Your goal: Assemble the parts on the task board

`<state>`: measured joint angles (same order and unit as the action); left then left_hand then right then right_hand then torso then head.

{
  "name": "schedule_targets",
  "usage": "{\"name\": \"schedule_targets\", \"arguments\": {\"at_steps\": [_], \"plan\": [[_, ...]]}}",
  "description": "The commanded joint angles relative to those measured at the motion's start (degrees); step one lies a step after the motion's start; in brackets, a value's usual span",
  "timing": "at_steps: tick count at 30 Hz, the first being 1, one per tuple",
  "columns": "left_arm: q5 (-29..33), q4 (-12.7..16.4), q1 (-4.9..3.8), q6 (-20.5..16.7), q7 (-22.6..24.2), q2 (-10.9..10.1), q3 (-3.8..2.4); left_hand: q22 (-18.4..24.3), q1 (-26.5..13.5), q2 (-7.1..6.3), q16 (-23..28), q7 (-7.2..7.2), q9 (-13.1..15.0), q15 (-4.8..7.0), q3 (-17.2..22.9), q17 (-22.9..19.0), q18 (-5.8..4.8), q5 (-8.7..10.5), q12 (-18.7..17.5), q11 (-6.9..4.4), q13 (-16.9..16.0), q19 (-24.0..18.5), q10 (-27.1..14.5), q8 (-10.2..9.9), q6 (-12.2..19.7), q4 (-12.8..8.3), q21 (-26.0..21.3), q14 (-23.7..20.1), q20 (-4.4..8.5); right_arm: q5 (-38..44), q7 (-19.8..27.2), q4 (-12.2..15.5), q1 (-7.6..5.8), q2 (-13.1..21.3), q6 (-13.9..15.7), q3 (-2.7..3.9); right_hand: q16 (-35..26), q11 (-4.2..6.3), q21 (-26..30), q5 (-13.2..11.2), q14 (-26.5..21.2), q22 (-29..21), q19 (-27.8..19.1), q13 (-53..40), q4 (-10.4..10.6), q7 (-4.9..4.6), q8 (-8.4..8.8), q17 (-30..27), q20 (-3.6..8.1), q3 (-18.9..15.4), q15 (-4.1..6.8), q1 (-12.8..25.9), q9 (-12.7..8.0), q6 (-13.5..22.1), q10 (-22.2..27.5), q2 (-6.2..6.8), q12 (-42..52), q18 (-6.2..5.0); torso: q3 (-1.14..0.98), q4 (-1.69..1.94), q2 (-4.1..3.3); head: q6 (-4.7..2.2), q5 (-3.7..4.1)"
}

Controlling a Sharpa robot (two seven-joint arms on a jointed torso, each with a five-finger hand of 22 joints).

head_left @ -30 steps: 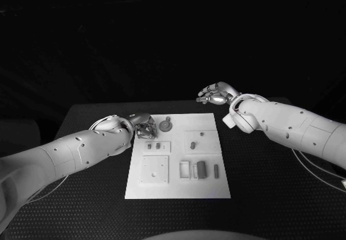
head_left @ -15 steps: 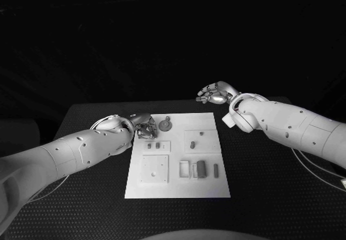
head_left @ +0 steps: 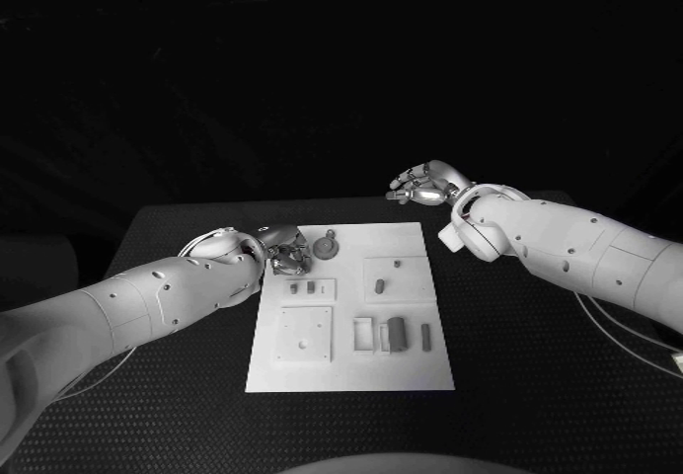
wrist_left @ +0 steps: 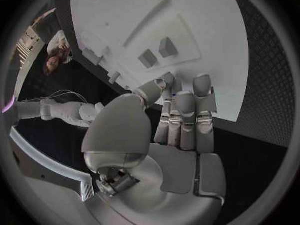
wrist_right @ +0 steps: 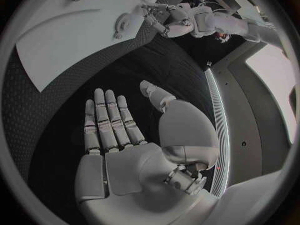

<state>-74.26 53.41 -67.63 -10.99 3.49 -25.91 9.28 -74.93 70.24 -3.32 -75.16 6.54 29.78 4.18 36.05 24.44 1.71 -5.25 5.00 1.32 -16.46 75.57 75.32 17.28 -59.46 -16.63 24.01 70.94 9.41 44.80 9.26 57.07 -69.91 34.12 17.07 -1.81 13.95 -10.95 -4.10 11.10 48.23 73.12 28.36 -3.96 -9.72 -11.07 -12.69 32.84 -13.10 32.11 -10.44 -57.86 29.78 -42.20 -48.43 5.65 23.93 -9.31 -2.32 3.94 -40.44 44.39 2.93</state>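
My table is black and textured. The white task board lies on its middle, long side running away from me.

My left arm reaches in to the board's far left corner. My right arm is raised past the board's far right corner, off the board altogether.

My right hand hovers above the table's far edge, well apart from the board. In the right wrist view the palm faces out and the fingers lie straight and side by side, the thumb set off to one side. Nothing is in it: spread flat, empty.

My left hand sits over the board's far left corner. In the left wrist view its fingers are curled, close together, tips just over the board's edge, thumb bent in beside them. I see nothing in the hand. Whether the fingertips touch the board, I cannot tell.

Parts, all lying on the board: a round disc part with a tab just beside my left hand; a slim oblong part in the right middle panel; two small pegs in the left middle panel; a dark block and a thin bar near the right near corner.
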Motion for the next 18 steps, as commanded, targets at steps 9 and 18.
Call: {"name": "schedule_targets", "arguments": {"at_steps": [9, 18], "plan": [[-0.51, -0.95, 0.19, 2.36, -2.62, 1.29, 0.69, -1.15, -0.97, 0.09, 0.64, 0.88, -0.34, -0.3, -0.27, 0.3, 3.28, 0.15, -1.1, 1.29, 0.25, -0.84, -0.58, -0.89, 1.56, 0.23, -0.7, -1.04, 0.17, 0.05, 0.67, 0.05, 0.01, -0.19, -0.28, 0.02, 0.18, -0.11, 0.32, -0.24, -0.14, 0.09, -0.41, 0.04, -0.08, -1.86, -0.37, -0.11, -0.02, -0.37, -0.34, -0.35, -0.12, 0.5, -0.38, -0.23, -0.23, 0.78, 0.01, -0.02, -0.03, -0.13, -0.07], [-0.53, -0.87, 0.19, 1.11, -2.58, 0.82, 1.05, -1.31, -1.04, -0.65, 0.55, 1.8, -0.78, -0.99, -0.8, 0.85, 3.55, 0.45, -1.29, 2.01, 0.32, -1.49, -2.63, -2.01, 3.71, 0.19, -0.81, -2.08, -0.41, 0.05, 0.66, 0.11, 0.01, -0.14, -0.24, 0.02, 0.19, -0.12, 0.32, -0.24, -0.15, 0.1, -0.41, 0.04, -0.08, -1.87, -0.38, -0.14, -0.02, -0.37, -0.34, -0.35, -0.15, 0.51, -0.39, -0.23, -0.24, 0.78, 0.0, 0.02, 0.02, -0.02, 0.02]]}}
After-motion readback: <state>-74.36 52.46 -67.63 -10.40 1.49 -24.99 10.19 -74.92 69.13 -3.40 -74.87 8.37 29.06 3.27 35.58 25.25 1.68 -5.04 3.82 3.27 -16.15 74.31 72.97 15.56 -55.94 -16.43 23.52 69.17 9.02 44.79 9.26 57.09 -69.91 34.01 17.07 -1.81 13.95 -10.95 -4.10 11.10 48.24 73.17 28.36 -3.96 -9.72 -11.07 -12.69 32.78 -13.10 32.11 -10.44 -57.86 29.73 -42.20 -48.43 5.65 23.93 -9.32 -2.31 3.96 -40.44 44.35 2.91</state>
